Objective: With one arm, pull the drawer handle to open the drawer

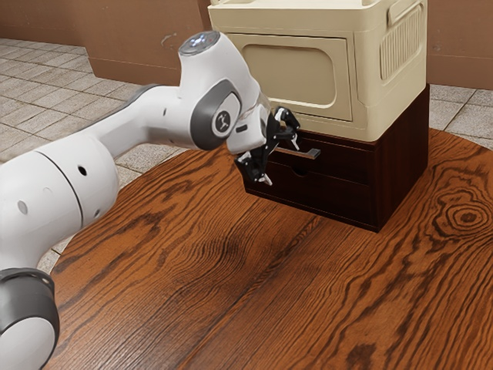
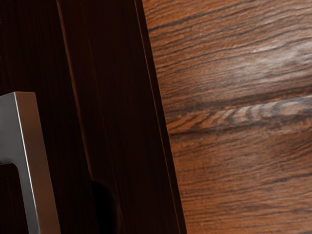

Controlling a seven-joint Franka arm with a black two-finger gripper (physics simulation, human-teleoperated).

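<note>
In the exterior view my gripper [image 1: 280,162] is open in front of the dark wooden drawer unit [image 1: 350,196]. Its two fingertips stand well apart, one higher near the metal handle [image 1: 310,153] and one lower toward the exterior view's left. The handle is not between the fingers in a grasp; whether one finger touches it I cannot tell. The upper drawer's front looks flush with the unit. Close up in the wrist view, the grey handle [image 2: 36,170] lies along the dark drawer front [image 2: 48,63], with a dark finger notch [image 2: 103,207] on the lower part.
A cream storage box [image 1: 377,100] with a panelled front rests on top of the drawer unit. The unit stands on a round wooden table [image 1: 223,270], whose grain also shows beside it in the wrist view. Behind are a tiled floor [image 1: 35,92] and a brown wall.
</note>
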